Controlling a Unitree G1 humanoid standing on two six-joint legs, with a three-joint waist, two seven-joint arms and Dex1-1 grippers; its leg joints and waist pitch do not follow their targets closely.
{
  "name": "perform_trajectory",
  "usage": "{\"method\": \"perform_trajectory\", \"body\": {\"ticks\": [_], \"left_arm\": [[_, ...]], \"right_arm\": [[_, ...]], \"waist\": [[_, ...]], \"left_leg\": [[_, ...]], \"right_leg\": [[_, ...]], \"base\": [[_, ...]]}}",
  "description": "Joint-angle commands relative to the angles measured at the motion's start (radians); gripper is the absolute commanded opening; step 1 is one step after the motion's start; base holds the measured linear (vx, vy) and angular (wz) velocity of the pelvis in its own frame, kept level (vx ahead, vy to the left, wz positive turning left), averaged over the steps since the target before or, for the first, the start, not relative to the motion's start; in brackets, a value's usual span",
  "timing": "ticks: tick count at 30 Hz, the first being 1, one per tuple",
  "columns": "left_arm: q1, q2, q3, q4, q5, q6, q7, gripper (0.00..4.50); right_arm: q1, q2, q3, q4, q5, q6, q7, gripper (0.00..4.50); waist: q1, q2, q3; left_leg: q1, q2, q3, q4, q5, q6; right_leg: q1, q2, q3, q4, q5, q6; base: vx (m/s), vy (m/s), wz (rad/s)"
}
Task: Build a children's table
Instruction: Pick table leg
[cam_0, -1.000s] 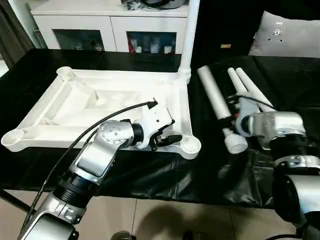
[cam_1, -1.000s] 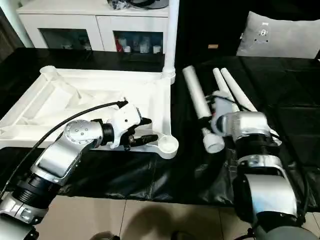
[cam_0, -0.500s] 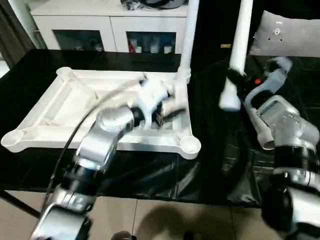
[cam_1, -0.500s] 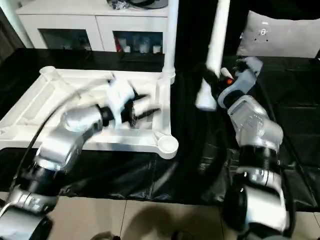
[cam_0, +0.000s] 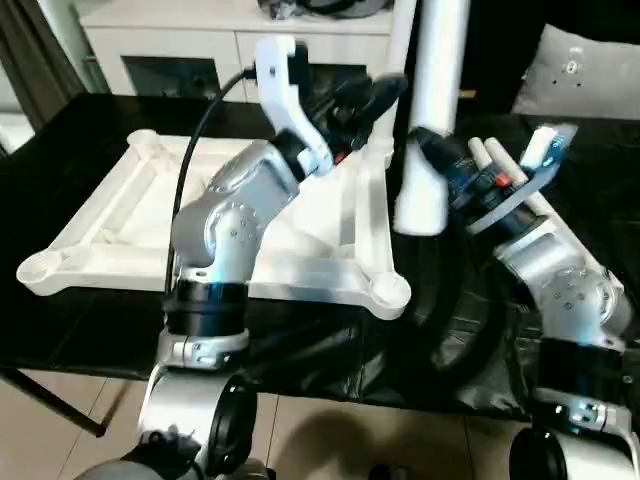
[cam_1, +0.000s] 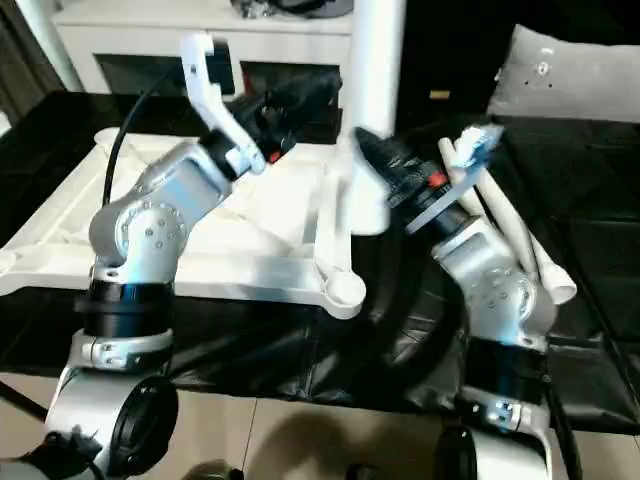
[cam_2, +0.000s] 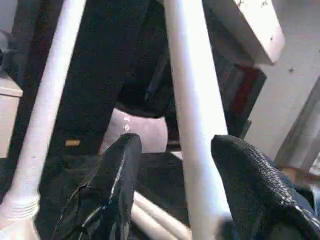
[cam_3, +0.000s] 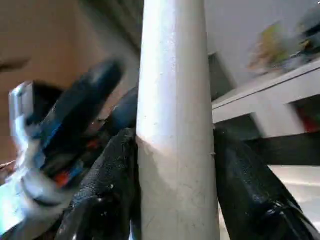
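Observation:
The white table top (cam_0: 120, 200) lies upside down on the black-covered table. One leg (cam_2: 45, 100) stands upright in its far right corner socket. My right gripper (cam_3: 175, 140) is shut on a second leg (cam_0: 432, 90) and holds it upright in the air, its lower end (cam_0: 420, 212) just right of the top's right rim. My left gripper (cam_0: 375, 95) is raised beside that leg and open. In the left wrist view the held leg (cam_2: 195, 125) runs between its two fingers (cam_2: 120, 170). Two more legs (cam_0: 500, 165) lie on the cloth to the right.
The near right corner socket (cam_0: 388, 292) stands open below the held leg. A white cabinet (cam_0: 170, 40) with dark glass compartments runs along the back. A grey cushion (cam_0: 590, 70) sits at the far right. Black cloth (cam_0: 330, 350) hangs over the front edge.
My right gripper has lifted a leg off the cloth and swung it upright. My left arm has risen from the table top's rim up to that leg.

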Motion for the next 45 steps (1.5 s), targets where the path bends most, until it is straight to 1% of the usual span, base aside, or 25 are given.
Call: {"method": "perform_trajectory", "body": {"ticks": [1,5,7,9,13,14,17,20,21,22,26,29,30,31,32,33,34,35,37,38,39,40,41,43,45], "left_arm": [[-0.017,-0.008,0.025,0.001,-0.050,0.033,0.022,2.67],[-0.026,-0.031,0.057,-0.012,-0.130,0.074,0.033,2.93],[-0.028,-0.037,0.057,-0.021,-0.127,0.082,0.040,3.03],[-0.028,-0.040,0.057,-0.023,-0.128,0.085,0.040,3.38],[-0.025,-0.049,0.065,-0.028,-0.171,0.101,0.045,3.56],[-0.025,-0.052,0.068,-0.030,-0.180,0.105,0.048,3.80],[-0.025,-0.058,0.074,-0.034,-0.208,0.113,0.056,3.88],[-0.021,-0.057,0.059,-0.036,-0.196,0.111,0.056,4.26],[-0.017,-0.052,0.041,-0.035,-0.168,0.096,0.056,4.29],[-0.016,-0.050,0.037,-0.035,-0.160,0.091,0.056,4.36],[0.012,-0.039,-0.031,-0.029,-0.052,0.012,0.103,4.50],[0.021,-0.038,-0.053,-0.027,-0.009,-0.019,0.145,4.50],[0.023,-0.051,-0.050,-0.022,0.009,-0.038,0.180,4.50],[0.024,-0.055,-0.050,-0.021,0.013,-0.043,0.189,4.50],[0.026,-0.061,-0.050,-0.020,0.025,-0.054,0.206,4.50],[0.026,-0.064,-0.053,-0.020,0.041,-0.069,0.221,4.22],[0.027,-0.066,-0.065,-0.021,0.065,-0.089,0.233,4.22],[0.029,-0.072,-0.079,-0.021,0.097,-0.116,0.256,4.15],[0.031,-0.081,-0.079,-0.020,0.101,-0.127,0.274,3.82],[0.033,-0.097,-0.073,-0.020,0.102,-0.140,0.299,3.82],[0.033,-0.099,-0.073,-0.020,0.103,-0.142,0.303,3.74],[0.035,-0.105,-0.073,-0.021,0.106,-0.150,0.315,3.70],[0.038,-0.116,-0.081,-0.025,0.124,-0.174,0.335,3.70],[0.042,-0.114,-0.109,-0.034,0.140,-0.208,0.308,3.37],[0.045,-0.111,-0.123,-0.041,0.150,-0.219,0.298,3.30]], "right_arm": [[0.001,-0.012,0.002,-0.035,0.041,0.010,0.032,1.85],[0.010,-0.012,0.014,-0.052,0.046,0.010,0.047,1.85],[0.021,-0.013,0.024,-0.074,0.056,0.019,0.045,1.85],[0.026,-0.015,0.029,-0.083,0.069,0.027,0.048,1.85],[0.033,-0.019,0.039,-0.087,0.071,0.026,0.044,1.85],[0.034,-0.019,0.041,-0.087,0.069,0.024,0.041,1.85],[0.037,-0.020,0.049,-0.095,0.065,0.023,0.041,1.85],[0.046,-0.027,0.077,-0.113,0.044,0.014,0.041,1.85],[0.052,-0.037,0.113,-0.122,-0.011,-0.011,0.024,1.85],[0.053,-0.038,0.121,-0.124,-0.022,-0.016,0.020,1.85],[0.057,-0.033,0.241,-0.140,-0.209,-0.169,-0.050,1.85],[0.059,-0.034,0.294,-0.125,-0.308,-0.260,-0.083,1.85],[0.057,-0.018,0.320,-0.105,-0.381,-0.347,-0.124,1.85],[0.056,-0.013,0.326,-0.100,-0.399,-0.369,-0.134,1.85],[0.055,-0.004,0.337,-0.089,-0.437,-0.419,-0.158,1.85],[0.052,0.005,0.345,-0.078,-0.475,-0.470,-0.186,1.85],[0.051,0.012,0.355,-0.069,-0.506,-0.518,-0.207,1.85],[0.051,0.017,0.377,-0.055,-0.561,-0.595,-0.240,1.85],[0.052,0.012,0.394,-0.044,-0.602,-0.642,-0.263,1.85],[0.050,0.002,0.414,-0.028,-0.659,-0.711,-0.295,1.85],[0.050,-0.001,0.417,-0.026,-0.669,-0.723,-0.301,1.85],[0.048,-0.011,0.430,-0.017,-0.708,-0.766,-0.321,1.85],[0.046,-0.023,0.446,0.007,-0.777,-0.849,-0.362,1.85],[0.044,-0.022,0.450,0.029,-0.808,-0.901,-0.377,1.85],[0.044,-0.023,0.453,0.035,-0.818,-0.915,-0.379,1.85]], "waist": [[0.008,-0.017,-0.089],[0.014,-0.014,-0.091],[0.017,-0.014,-0.091],[0.021,-0.016,-0.090],[0.028,-0.016,-0.090],[0.029,-0.016,-0.090],[0.028,-0.018,-0.089],[0.028,-0.018,-0.088],[0.028,-0.018,-0.088],[0.027,-0.017,-0.088],[0.025,-0.017,-0.087],[0.021,-0.017,-0.087],[0.021,-0.020,-0.087],[0.020,-0.019,-0.087],[0.018,-0.021,-0.087],[0.017,-0.018,-0.087],[0.017,-0.018,-0.087],[0.018,-0.021,-0.088],[0.017,-0.020,-0.088],[0.017,-0.022,-0.088],[0.017,-0.020,-0.089],[0.017,-0.019,-0.088],[0.016,-0.020,-0.088],[0.016,-0.021,-0.089],[0.015,-0.022,-0.089]], "left_leg": [[-0.007,-0.011,0.017,-0.058,-0.118,0.090],[-0.007,-0.009,0.018,-0.056,-0.106,0.095],[-0.007,-0.008,0.018,-0.057,-0.103,0.094],[-0.007,-0.007,0.018,-0.057,-0.103,0.094],[-0.008,-0.009,0.019,-0.057,-0.101,0.087],[-0.008,-0.009,0.018,-0.058,-0.102,0.085],[-0.009,-0.011,0.019,-0.057,-0.107,0.083],[-0.010,-0.010,0.018,-0.059,-0.108,0.081],[-0.010,-0.011,0.018,-0.059,-0.106,0.079],[-0.010,-0.010,0.016,-0.060,-0.105,0.073],[-0.011,-0.009,0.016,-0.061,-0.118,0.060],[-0.011,-0.011,0.017,-0.059,-0.125,0.053],[-0.011,-0.010,0.017,-0.059,-0.126,0.052],[-0.011,-0.012,0.017,-0.058,-0.126,0.052],[-0.012,-0.012,0.018,-0.059,-0.127,0.055],[-0.010,-0.011,0.017,-0.059,-0.132,0.058],[-0.010,-0.011,0.017,-0.059,-0.132,0.058],[-0.012,-0.007,0.015,-0.060,-0.124,0.060],[-0.013,-0.010,0.017,-0.059,-0.121,0.065],[-0.013,-0.010,0.017,-0.059,-0.119,0.068],[-0.014,-0.008,0.016,-0.058,-0.117,0.066],[-0.013,-0.010,0.017,-0.058,-0.118,0.069],[-0.014,-0.010,0.018,-0.057,-0.119,0.071],[-0.016,-0.010,0.017,-0.057,-0.117,0.077],[-0.017,-0.012,0.017,-0.056,-0.117,0.086]], "right_leg": [[0.075,-0.046,0.012,-0.087,-0.447,-0.063],[0.076,-0.047,0.014,-0.082,-0.409,-0.089],[0.076,-0.048,0.015,-0.081,-0.396,-0.093],[0.076,-0.049,0.016,-0.082,-0.401,-0.085],[0.078,-0.051,0.016,-0.083,-0.421,-0.073],[0.078,-0.051,0.015,-0.083,-0.424,-0.072],[0.077,-0.050,0.014,-0.086,-0.437,-0.062],[0.077,-0.050,0.014,-0.088,-0.450,-0.047],[0.077,-0.049,0.014,-0.088,-0.451,-0.041],[0.076,-0.048,0.014,-0.090,-0.456,-0.030],[0.073,-0.052,0.014,-0.092,-0.479,-0.010],[0.072,-0.051,0.013,-0.093,-0.488,0.005],[0.070,-0.052,0.014,-0.093,-0.489,0.006],[0.070,-0.052,0.013,-0.093,-0.486,0.003],[0.070,-0.052,0.013,-0.093,-0.487,0.002],[0.068,-0.051,0.013,-0.092,-0.482,-0.002],[0.068,-0.051,0.013,-0.092,-0.482,-0.002],[0.068,-0.053,0.014,-0.089,-0.464,-0.005],[0.070,-0.050,0.016,-0.086,-0.445,-0.011],[0.071,-0.051,0.016,-0.085,-0.438,-0.014],[0.070,-0.051,0.017,-0.082,-0.427,-0.021],[0.070,-0.050,0.017,-0.082,-0.423,-0.024],[0.070,-0.049,0.017,-0.081,-0.416,-0.029],[0.071,-0.050,0.018,-0.080,-0.407,-0.027],[0.074,-0.048,0.019,-0.077,-0.398,-0.026]], "base": [[0.000,0.000,0.00],[0.000,0.000,0.00],[0.000,0.000,0.00],[0.000,0.000,0.00],[0.000,0.000,0.00],[0.000,0.000,0.00],[0.000,0.000,0.00],[0.000,0.000,0.00],[0.000,0.000,0.00],[0.000,0.000,0.00],[0.000,0.000,0.00],[0.000,0.000,0.00],[0.000,0.000,0.00],[0.000,0.000,0.00],[0.000,0.000,0.00],[0.000,0.000,0.00],[0.000,0.000,0.00],[0.000,0.000,0.00],[0.000,0.000,0.00],[0.000,0.000,0.00],[0.000,0.000,0.00],[0.000,0.000,0.00],[0.000,0.000,0.00],[0.000,0.000,0.00],[0.000,0.000,0.00]]}}
